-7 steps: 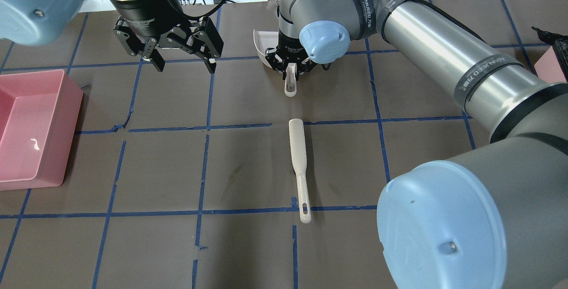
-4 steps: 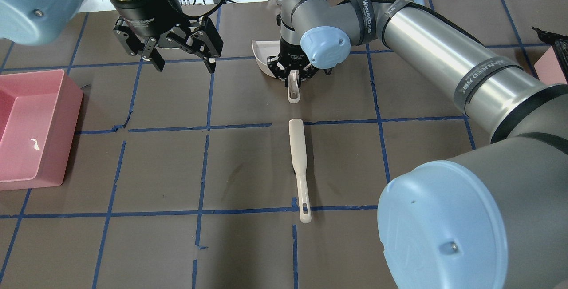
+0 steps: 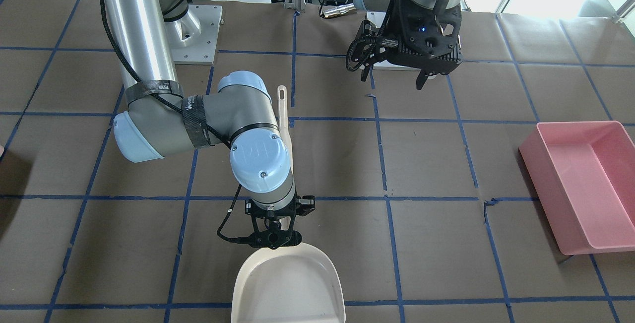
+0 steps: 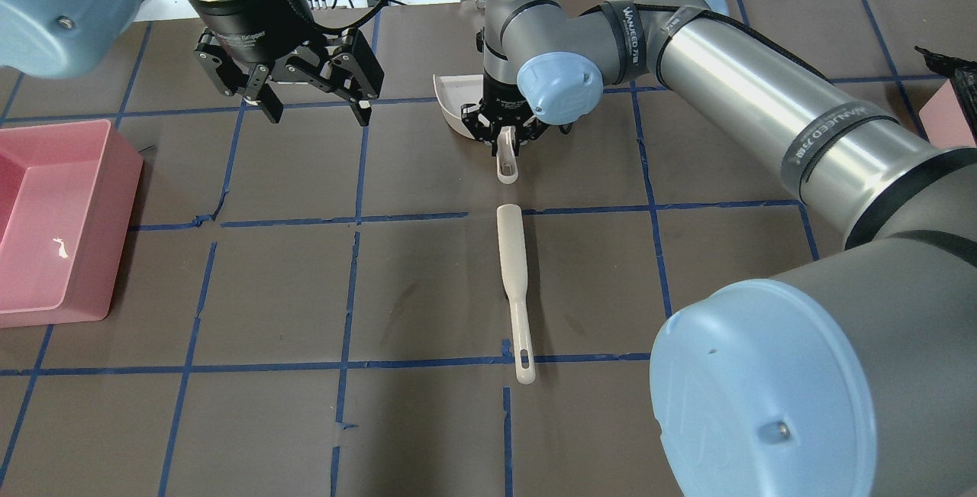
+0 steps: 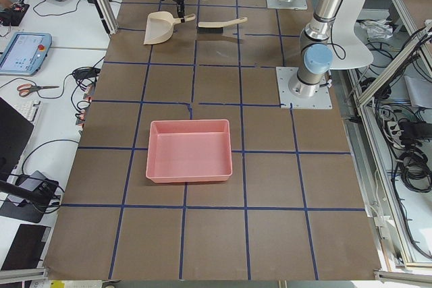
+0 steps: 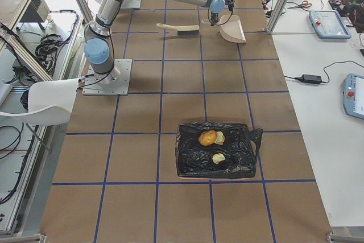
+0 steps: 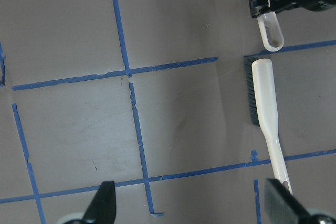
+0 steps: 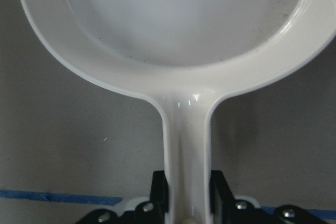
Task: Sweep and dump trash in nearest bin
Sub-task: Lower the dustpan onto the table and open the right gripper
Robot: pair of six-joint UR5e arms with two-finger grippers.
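R tool (image 8: 188, 190) clamps dustpan (image 8: 178, 30) handle; trash (image 6: 208, 138) seen only ext. right.

A robotics lab: paper-covered table (image 5: 270, 187) gridded in blue tape, teach pendant (image 6: 327, 24), loose cables (image 5: 405, 160).

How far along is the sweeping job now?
Done: the trash is in the bag-lined bin. In hand: the right claw is shut on the dustpan handle; the left claw hangs open, away from the brush lying on the table. Left: set the dustpan down and let go.
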